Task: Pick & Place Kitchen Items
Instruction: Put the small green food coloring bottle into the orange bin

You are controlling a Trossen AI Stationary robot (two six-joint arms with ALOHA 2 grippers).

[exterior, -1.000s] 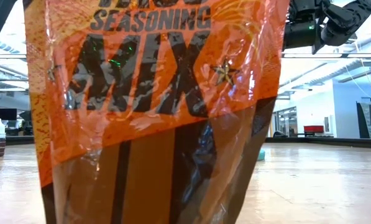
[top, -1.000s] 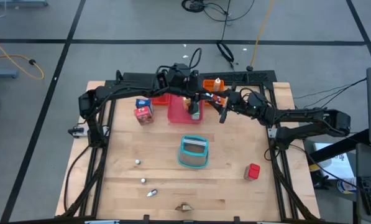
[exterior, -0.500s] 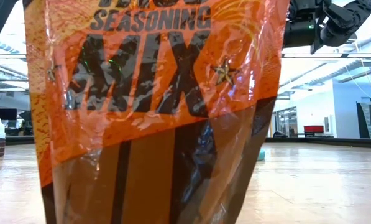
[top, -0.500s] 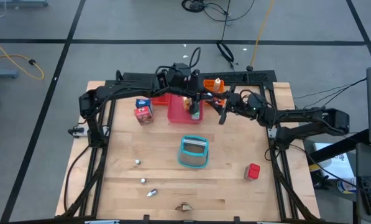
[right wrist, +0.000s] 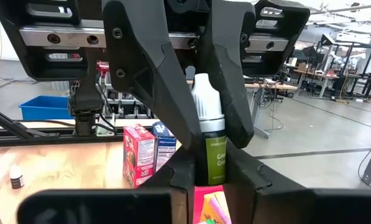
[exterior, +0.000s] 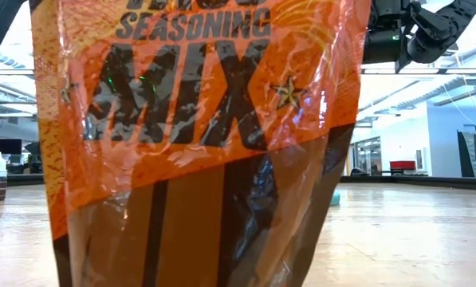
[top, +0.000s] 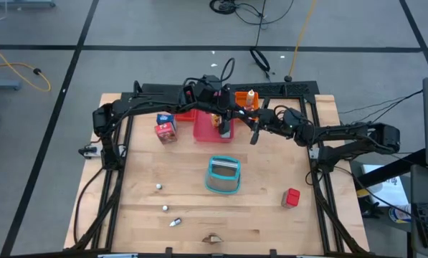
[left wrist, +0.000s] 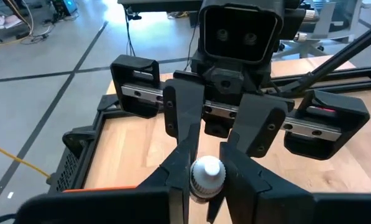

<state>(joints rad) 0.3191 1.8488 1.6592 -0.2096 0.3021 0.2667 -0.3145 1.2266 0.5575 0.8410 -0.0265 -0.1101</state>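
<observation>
On the left of the wooden table (top: 142, 215), seen from above, two small cartons stand near the far edge: a red carton (top: 165, 130) and, just behind it and touching or nearly so, a blue carton (top: 165, 118). Nearer the front, three tiny pieces lie apart on the bare wood: a white ball (top: 158, 186), a small cap (top: 165, 208) and a silvery bit (top: 174, 222).

The left arm reaches in from the left along the far edge, and its left gripper (top: 226, 118) hangs over the pink tray (top: 205, 127). Its fingers are clenched on a small green bottle (right wrist: 208, 146) with a white cap. The right wrist view shows that bottle upright between both pairs of fingers. The left wrist view looks down on its white cap (left wrist: 206, 171), pinched from both sides.

A teal basket (top: 223, 175) sits in the middle of the table, well apart from the arms.

The right arm comes in from the right, and the right gripper (top: 231, 122) meets the left one head-on, its fingers closed on the same green bottle. Behind the grippers an orange bottle (top: 251, 98) stands by the far rail.

A red cube (top: 292, 198) rests alone at the right front.

In the low view, an orange seasoning packet (exterior: 198, 119) fills almost the whole picture.
</observation>
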